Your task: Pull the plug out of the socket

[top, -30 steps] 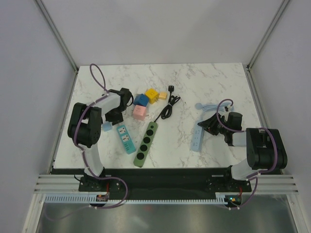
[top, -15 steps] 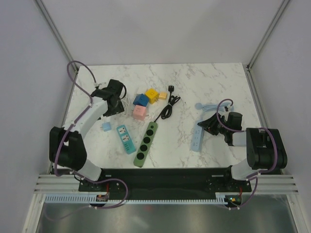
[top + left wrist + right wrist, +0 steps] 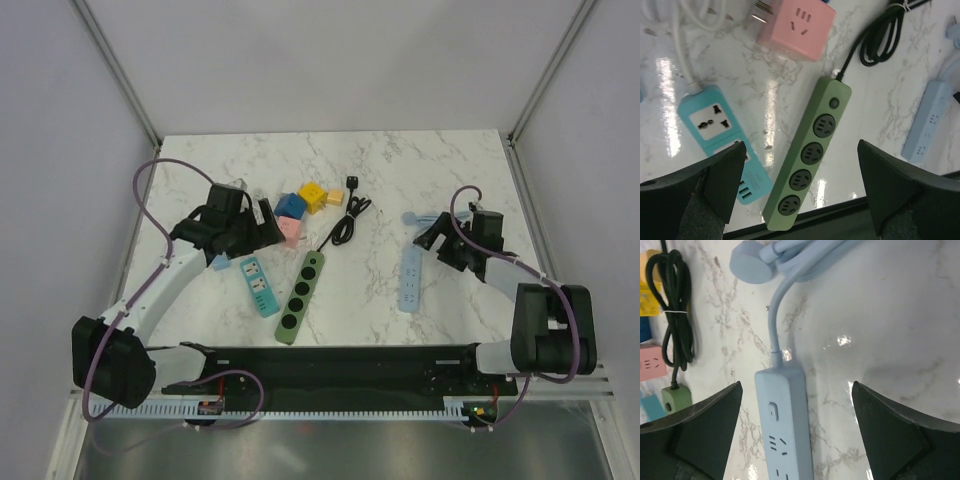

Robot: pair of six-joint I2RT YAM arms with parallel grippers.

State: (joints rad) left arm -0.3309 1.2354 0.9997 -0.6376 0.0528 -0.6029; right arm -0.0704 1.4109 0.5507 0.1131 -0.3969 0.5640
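The pink cube socket lies with its bare prongs showing. A white cord runs to the teal power strip point(image 3: 720, 137) point(image 3: 259, 286). My left gripper point(image 3: 801, 144) point(image 3: 262, 225) hangs open above the table with nothing between its fingers. The green strip point(image 3: 812, 157) lies below it. My right gripper point(image 3: 797, 384) point(image 3: 432, 238) is open and empty above the cord end of the light-blue power strip point(image 3: 786, 425) point(image 3: 410, 276), not touching it.
Blue cube point(image 3: 290, 205) and yellow cube point(image 3: 312, 194) sit behind the pink one. A coiled black cord point(image 3: 345, 220) with its black plug point(image 3: 353, 182) leads from the green strip point(image 3: 300, 285). The light-blue strip's round plug point(image 3: 751, 266) and looped cord lie at the back right.
My right gripper has opened and lifted back from the light-blue strip, which has turned slightly. The left arm has swung forward and right, toward the pink cube, its gripper still open.
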